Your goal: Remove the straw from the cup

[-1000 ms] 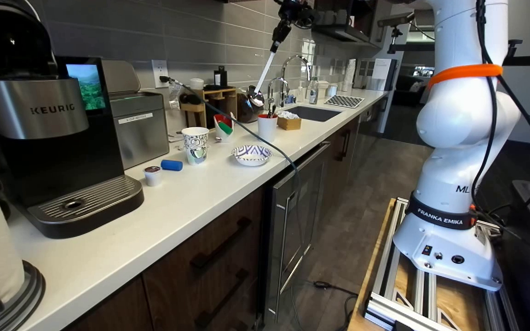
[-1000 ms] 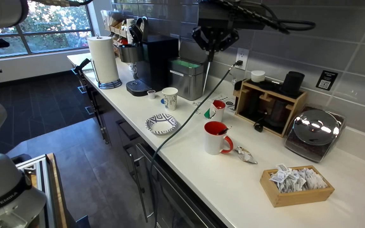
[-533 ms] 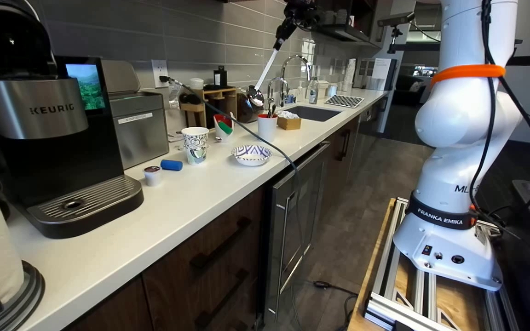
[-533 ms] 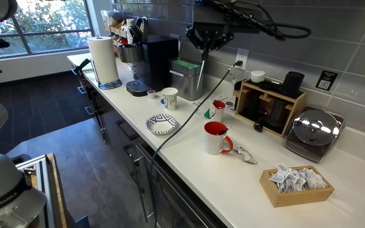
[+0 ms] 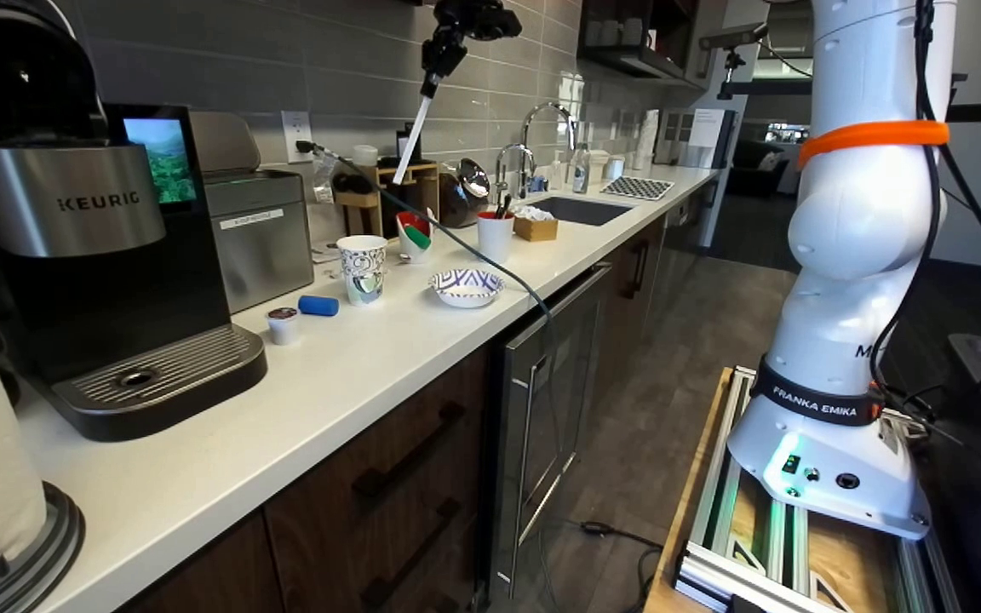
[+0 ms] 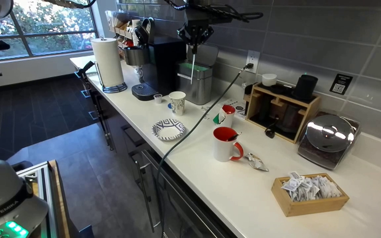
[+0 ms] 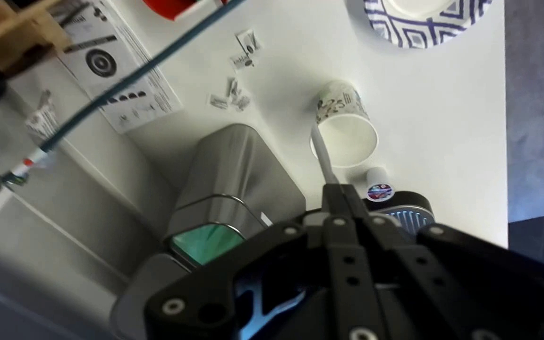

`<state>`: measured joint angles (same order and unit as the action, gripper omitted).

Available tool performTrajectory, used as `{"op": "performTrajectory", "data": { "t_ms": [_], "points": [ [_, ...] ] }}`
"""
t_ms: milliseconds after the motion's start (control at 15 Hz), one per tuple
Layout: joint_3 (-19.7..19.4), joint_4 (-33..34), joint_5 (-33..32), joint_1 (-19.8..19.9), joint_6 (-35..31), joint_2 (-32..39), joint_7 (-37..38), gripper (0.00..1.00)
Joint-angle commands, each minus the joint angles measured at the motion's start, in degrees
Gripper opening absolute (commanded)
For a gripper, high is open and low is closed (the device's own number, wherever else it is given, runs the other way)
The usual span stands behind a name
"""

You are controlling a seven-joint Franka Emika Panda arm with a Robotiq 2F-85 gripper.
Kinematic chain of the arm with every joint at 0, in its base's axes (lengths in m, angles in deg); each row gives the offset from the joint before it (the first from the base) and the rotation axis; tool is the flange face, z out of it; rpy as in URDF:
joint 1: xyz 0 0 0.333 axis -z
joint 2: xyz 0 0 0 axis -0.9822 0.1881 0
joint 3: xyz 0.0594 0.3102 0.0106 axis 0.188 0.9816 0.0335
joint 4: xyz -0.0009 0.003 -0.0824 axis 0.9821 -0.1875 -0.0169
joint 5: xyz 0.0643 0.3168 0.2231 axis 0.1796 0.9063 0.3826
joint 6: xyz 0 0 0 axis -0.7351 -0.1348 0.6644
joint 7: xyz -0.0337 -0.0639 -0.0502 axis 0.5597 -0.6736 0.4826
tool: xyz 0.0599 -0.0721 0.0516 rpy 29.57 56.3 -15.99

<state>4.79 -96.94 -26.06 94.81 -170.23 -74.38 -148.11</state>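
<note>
A long thin straw, white in these frames, (image 5: 411,140) hangs down, slightly tilted, from my gripper (image 5: 431,85). The straw also shows in an exterior view (image 6: 192,69) and in the wrist view (image 7: 323,153). The gripper's fingertips (image 7: 343,189) are shut on the straw's upper end. A white patterned paper cup (image 5: 362,268) stands upright on the counter; it also shows in an exterior view (image 6: 177,104) and in the wrist view (image 7: 340,101). The straw's free lower end is above the paper cup, apart from it. I cannot make out a small dark brownish cup.
A steel bin (image 6: 195,86) and a coffee machine (image 5: 107,255) stand beside the paper cup. A patterned bowl (image 6: 168,129), a red-lined mug (image 6: 223,148) and a wooden organizer (image 6: 281,96) are on the counter. A dark cable (image 6: 207,114) crosses above the counter from the wall outlet.
My gripper has carried the straw along the wall toward the paper cup and the coffee machine. The straw stays in its fingers. Green lights now show on the arm's base.
</note>
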Motion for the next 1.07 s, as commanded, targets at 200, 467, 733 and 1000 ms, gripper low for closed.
{"op": "performTrajectory", "data": {
  "t_ms": [200,467,733,1000],
  "points": [
    [2.5,-1.7,-5.4,-4.8,3.9,0.4,-0.6,0.00],
    [0.0,0.4,-7.7,-8.6,3.3,3.2,0.0,0.00],
    [-0.5,2.5,-8.7,-10.4,4.4,5.7,-0.1,0.00],
    [-0.1,5.5,-9.7,-12.0,5.2,7.7,-0.3,0.00]
  ]
}}
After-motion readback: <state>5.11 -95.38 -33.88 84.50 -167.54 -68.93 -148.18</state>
